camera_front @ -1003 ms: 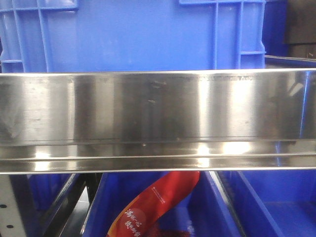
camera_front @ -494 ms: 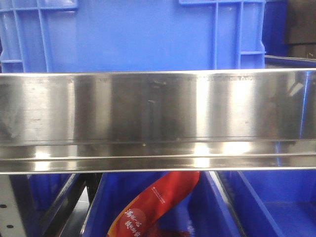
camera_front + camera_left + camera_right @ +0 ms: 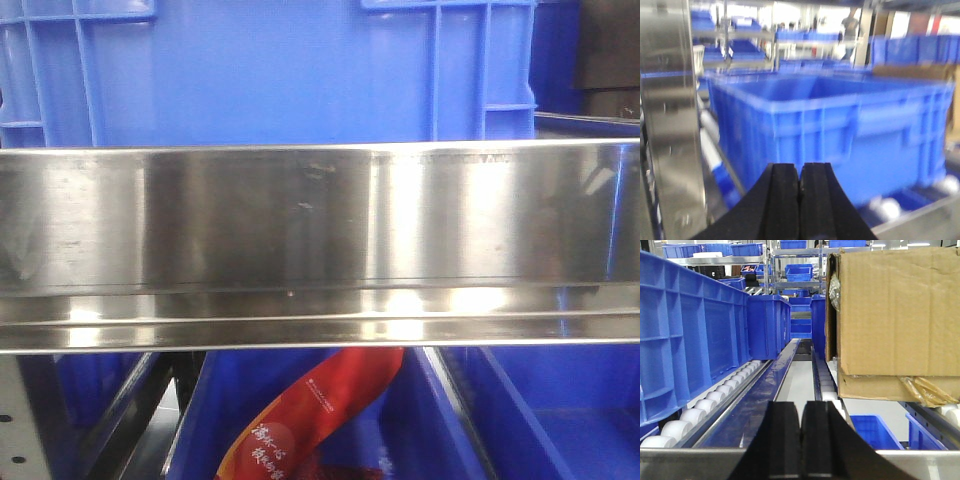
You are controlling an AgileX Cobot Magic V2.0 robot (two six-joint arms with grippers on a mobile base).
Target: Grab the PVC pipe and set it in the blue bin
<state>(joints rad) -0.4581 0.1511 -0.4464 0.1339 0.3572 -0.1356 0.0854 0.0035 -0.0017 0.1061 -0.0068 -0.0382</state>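
Note:
The PVC pipe is out of view in every frame. A large blue bin (image 3: 840, 130) stands on a roller shelf ahead of my left gripper (image 3: 799, 172), which is shut with nothing between its black fingers; this view is blurred. The same kind of blue bin (image 3: 270, 70) fills the top of the front view, above a steel shelf rail (image 3: 320, 245). My right gripper (image 3: 803, 410) is shut and empty, pointing down a roller lane between a tall blue bin (image 3: 685, 335) on the left and a cardboard box (image 3: 895, 320) on the right.
Below the steel rail, a red printed bag (image 3: 310, 410) lies in a lower blue bin (image 3: 560, 410). White rollers (image 3: 705, 407) line the lane. A steel upright (image 3: 670, 125) stands close at the left. Small blue bins (image 3: 875, 430) sit on the level below.
The front view is almost the same; only the reflections on the steel rail have shifted slightly.

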